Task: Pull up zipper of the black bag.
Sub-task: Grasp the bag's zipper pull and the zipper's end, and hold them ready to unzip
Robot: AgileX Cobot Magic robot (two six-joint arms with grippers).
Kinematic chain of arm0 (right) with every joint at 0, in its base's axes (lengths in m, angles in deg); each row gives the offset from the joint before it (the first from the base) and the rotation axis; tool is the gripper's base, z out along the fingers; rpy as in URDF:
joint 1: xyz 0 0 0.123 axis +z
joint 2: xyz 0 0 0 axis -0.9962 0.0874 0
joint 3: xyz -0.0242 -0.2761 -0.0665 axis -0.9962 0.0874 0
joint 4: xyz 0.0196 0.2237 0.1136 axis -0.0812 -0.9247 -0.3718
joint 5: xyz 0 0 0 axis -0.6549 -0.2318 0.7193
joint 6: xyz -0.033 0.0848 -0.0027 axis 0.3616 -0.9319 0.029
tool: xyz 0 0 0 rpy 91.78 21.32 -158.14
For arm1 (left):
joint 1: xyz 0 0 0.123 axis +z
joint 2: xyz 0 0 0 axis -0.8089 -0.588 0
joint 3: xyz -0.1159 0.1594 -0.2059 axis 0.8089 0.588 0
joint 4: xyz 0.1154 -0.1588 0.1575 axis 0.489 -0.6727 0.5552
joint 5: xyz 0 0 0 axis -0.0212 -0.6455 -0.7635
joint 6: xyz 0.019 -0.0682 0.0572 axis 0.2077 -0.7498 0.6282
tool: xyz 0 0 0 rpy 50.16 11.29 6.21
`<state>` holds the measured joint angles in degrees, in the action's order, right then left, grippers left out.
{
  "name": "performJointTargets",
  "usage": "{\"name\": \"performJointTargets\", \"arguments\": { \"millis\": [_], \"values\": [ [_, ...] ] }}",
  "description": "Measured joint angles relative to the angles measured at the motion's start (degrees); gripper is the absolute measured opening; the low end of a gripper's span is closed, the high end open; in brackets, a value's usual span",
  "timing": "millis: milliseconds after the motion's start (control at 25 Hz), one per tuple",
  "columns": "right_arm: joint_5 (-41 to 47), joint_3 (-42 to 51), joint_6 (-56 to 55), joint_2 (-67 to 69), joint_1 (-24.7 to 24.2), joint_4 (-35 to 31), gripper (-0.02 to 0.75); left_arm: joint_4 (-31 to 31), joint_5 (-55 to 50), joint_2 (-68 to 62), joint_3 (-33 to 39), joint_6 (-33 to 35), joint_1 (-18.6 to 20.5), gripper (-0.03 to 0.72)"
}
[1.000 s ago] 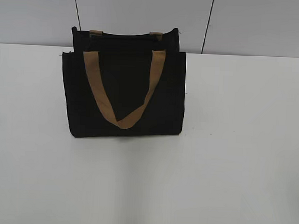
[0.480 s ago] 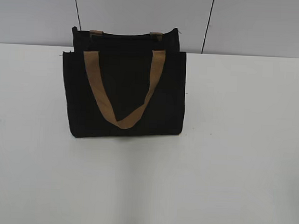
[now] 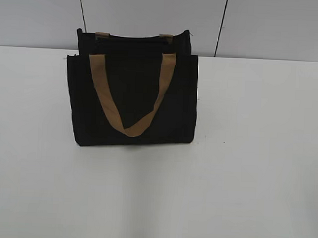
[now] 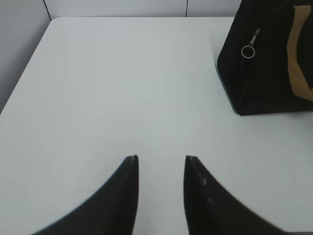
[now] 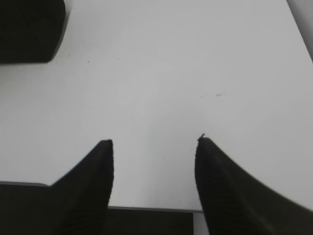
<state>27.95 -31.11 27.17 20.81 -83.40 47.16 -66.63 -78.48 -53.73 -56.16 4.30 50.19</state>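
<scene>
One boxy black bag [image 3: 131, 96] of matte fabric stands upright on the white table [image 3: 252, 154], a tan webbing handle [image 3: 129, 94] hanging in a V on its face. Only the left wrist view shows the zipper [image 4: 251, 45], a silver slider with ring pull on the bag's side. Left gripper [image 4: 160, 159] and right gripper [image 5: 154, 142] both hang released, well apart from the bag.
</scene>
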Motion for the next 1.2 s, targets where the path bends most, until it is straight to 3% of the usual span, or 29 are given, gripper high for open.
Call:
{"name": "performJointTargets", "arguments": {
  "millis": [200, 280, 360, 480, 920, 1200],
  "values": [
    [0.0, 0.0, 0.0, 0.0, 0.0, 0.0, 0.409, 0.9, 0.0, 0.0, 0.0, 0.0, 0.0, 0.284],
    [0.0, 0.0, 0.0, 0.0, 0.0, 0.0, 0.409, 1.1, 0.0, 0.0, 0.0, 0.0, 0.0, 0.376],
    [0.0, 0.0, 0.0, 0.0, 0.0, 0.0, 0.409, 1.5, 0.0, 0.0, 0.0, 0.0, 0.0, 0.517],
    [0.0, 0.0, 0.0, 0.0, 0.0, 0.0, 0.409, 2.6, 0.0, 0.0, 0.0, 0.0, 0.0, 0.618],
    [0.0, 0.0, 0.0, 0.0, 0.0, 0.0, 0.409, 5.6, 2.7, 0.0, -0.6, 0.0, -1.1, 0.541],
    [0.0, 0.0, 0.0, 0.0, 0.0, 0.0, 0.409, 8.7, 18.8, -0.5, -2.0, 0.0, -1.5, 0.54]
  ]
}}
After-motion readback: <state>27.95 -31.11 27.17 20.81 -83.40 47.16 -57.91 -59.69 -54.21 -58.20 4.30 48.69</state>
